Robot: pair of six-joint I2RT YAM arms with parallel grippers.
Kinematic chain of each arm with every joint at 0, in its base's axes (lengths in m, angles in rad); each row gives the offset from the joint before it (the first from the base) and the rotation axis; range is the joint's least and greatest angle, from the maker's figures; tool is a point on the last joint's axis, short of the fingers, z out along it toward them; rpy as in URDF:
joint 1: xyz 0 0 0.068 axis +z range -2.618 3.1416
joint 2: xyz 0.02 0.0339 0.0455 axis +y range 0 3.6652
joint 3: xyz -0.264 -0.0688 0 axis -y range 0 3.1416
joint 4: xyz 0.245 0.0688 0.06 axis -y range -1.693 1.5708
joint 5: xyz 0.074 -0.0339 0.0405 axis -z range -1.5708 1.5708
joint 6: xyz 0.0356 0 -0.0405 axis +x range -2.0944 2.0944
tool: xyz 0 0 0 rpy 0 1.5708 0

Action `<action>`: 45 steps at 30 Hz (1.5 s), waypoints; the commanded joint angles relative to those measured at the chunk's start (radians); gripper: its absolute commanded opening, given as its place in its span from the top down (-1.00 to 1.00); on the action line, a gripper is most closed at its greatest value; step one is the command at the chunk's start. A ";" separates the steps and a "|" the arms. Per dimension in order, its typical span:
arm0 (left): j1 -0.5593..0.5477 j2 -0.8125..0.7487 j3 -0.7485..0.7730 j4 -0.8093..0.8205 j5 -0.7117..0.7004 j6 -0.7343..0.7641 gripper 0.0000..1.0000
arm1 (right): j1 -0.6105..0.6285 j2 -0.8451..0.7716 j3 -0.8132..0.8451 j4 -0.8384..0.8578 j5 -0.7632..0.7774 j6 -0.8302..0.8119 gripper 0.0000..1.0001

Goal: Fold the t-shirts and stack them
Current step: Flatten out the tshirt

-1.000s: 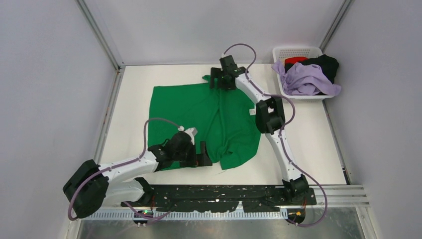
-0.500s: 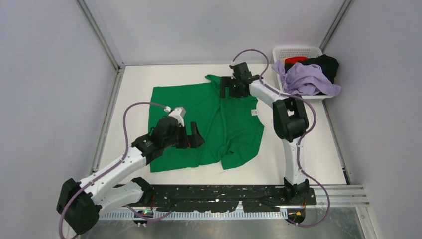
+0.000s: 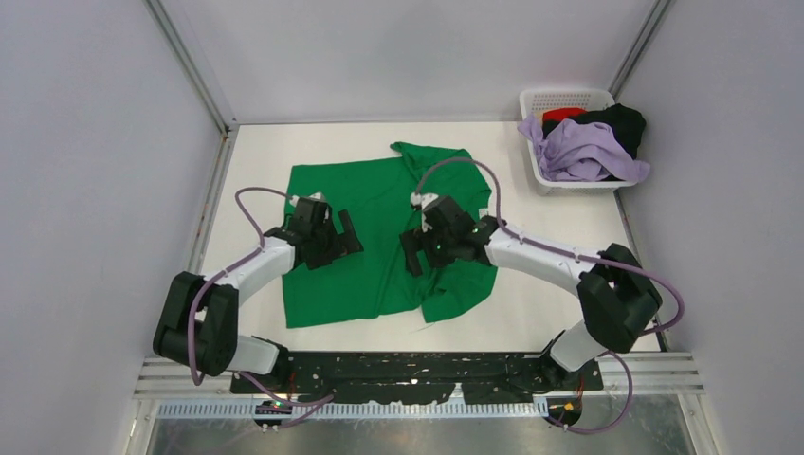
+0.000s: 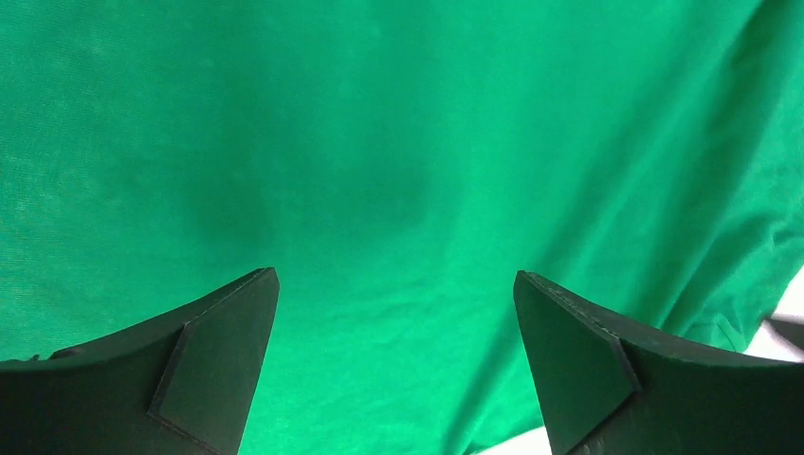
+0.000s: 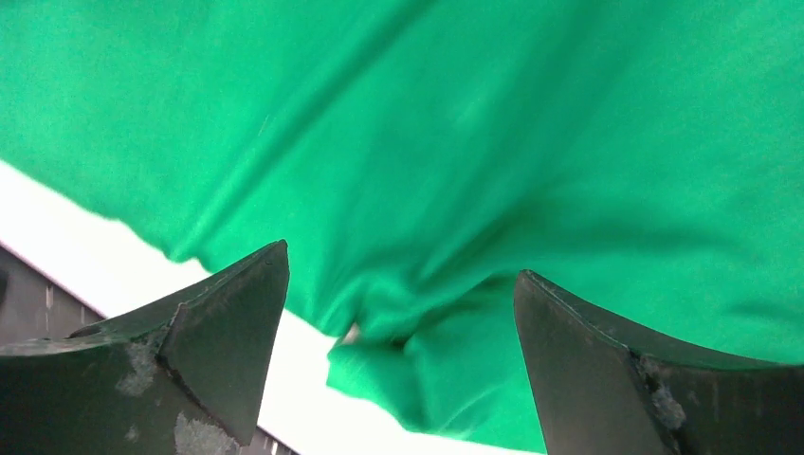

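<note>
The green t-shirt (image 3: pixel 379 194) is soft matte knit, spread flat on the white table (image 3: pixel 256 161), with long creases and a rumpled fold along its right side. The left gripper (image 3: pixel 345 241) hangs over its left half, its black wedge-shaped fingers (image 4: pixel 218 351) spread wide and holding nothing. The right gripper (image 3: pixel 411 254) hangs over the right half, likewise spread and empty. Both arms bend inward, their grippers facing each other. Lavender (image 3: pixel 583 154), black (image 3: pixel 628 123) and red (image 3: pixel 566 115) shirts lie heaped in the slotted white basket (image 3: pixel 569 98) at the far right.
</note>
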 commanded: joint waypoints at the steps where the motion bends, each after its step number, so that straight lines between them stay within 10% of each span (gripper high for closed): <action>1: 0.043 0.029 0.004 0.056 -0.053 -0.009 -0.99 | 0.147 -0.113 -0.105 -0.103 -0.035 0.047 -0.91; 20: 0.076 0.101 0.001 0.033 -0.042 -0.016 -0.99 | 0.226 -0.210 -0.465 0.257 -0.060 0.175 -0.91; 37: 0.134 0.073 -0.021 0.017 -0.048 0.001 -0.99 | 0.226 -0.514 -0.459 -0.504 -0.089 0.315 -0.91; 45: 0.136 0.068 -0.022 0.024 -0.033 0.002 -0.99 | 0.142 -0.650 -0.344 -0.369 0.030 0.315 -0.91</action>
